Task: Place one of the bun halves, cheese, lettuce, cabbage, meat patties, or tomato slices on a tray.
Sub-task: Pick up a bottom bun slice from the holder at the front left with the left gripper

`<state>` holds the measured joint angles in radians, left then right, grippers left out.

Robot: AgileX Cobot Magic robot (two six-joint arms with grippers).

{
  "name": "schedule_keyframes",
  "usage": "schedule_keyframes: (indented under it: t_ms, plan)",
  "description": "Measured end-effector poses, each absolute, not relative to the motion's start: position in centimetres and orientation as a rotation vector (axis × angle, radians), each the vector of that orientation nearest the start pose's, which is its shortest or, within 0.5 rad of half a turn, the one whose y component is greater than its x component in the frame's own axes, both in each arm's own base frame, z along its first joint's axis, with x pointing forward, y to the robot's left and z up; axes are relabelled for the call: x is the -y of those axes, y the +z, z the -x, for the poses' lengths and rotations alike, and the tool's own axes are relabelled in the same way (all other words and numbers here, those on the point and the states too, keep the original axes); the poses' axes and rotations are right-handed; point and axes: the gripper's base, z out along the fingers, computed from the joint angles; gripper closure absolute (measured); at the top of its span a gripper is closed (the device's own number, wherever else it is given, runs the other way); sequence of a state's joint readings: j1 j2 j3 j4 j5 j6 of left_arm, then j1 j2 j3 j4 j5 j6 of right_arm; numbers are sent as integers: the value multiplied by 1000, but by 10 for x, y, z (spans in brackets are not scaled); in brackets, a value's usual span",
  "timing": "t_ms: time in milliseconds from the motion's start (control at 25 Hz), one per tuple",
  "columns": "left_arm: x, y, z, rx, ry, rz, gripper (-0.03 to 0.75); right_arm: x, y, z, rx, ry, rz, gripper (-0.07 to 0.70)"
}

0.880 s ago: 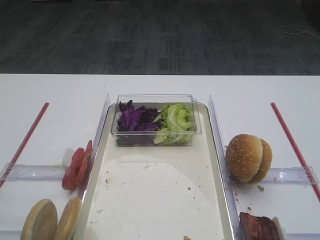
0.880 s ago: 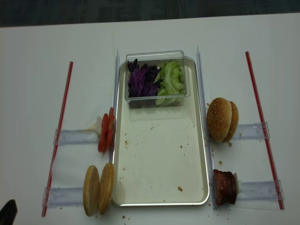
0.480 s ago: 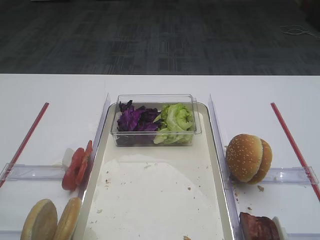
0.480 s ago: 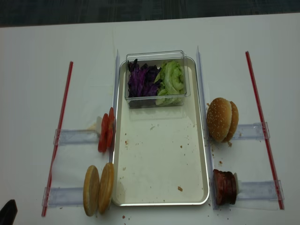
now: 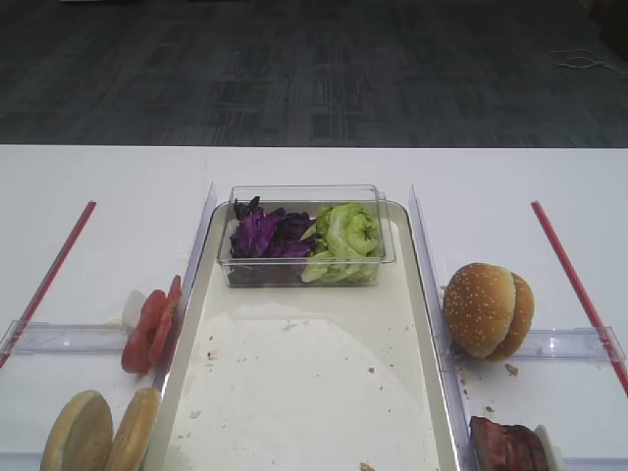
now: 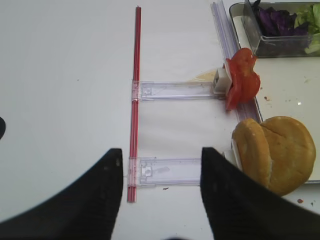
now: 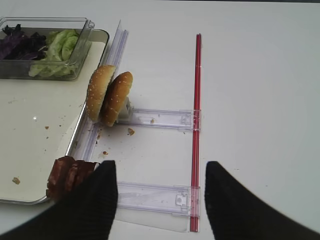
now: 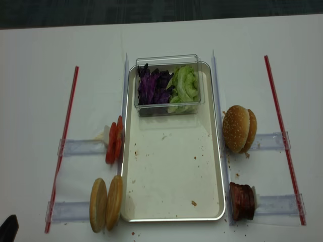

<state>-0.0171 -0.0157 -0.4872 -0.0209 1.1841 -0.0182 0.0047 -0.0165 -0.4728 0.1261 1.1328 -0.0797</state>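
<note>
White table holds pale bun halves (image 8: 106, 202) standing on edge.

floor (image 5: 314, 69): dark grey carpet tiles | table (image 5: 108, 177): white, evenly lit

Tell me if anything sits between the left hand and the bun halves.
Nothing visible does. In the left wrist view the left hand hangs open over bare table and a clear rail, with the bun halves just to its right, standing on edge against the tray.
</note>
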Motion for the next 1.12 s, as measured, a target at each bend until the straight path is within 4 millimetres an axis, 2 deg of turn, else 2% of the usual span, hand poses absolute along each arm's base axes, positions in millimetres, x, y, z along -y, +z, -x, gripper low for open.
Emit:
schedule_keyframes:
  t_ms: [720, 960, 1120]
  plan:
    - [2, 264, 10, -2198, -45, -1, 377, -10, 264, 8, -2119, 107, 102, 227]
    - [2, 274, 8, -2283, -45, 0, 377, -10, 264, 8, -2119, 107, 102, 227]
    - [2, 289, 5, -2289, -50, -10, 377, -10, 264, 8, -2119, 107, 102, 227]
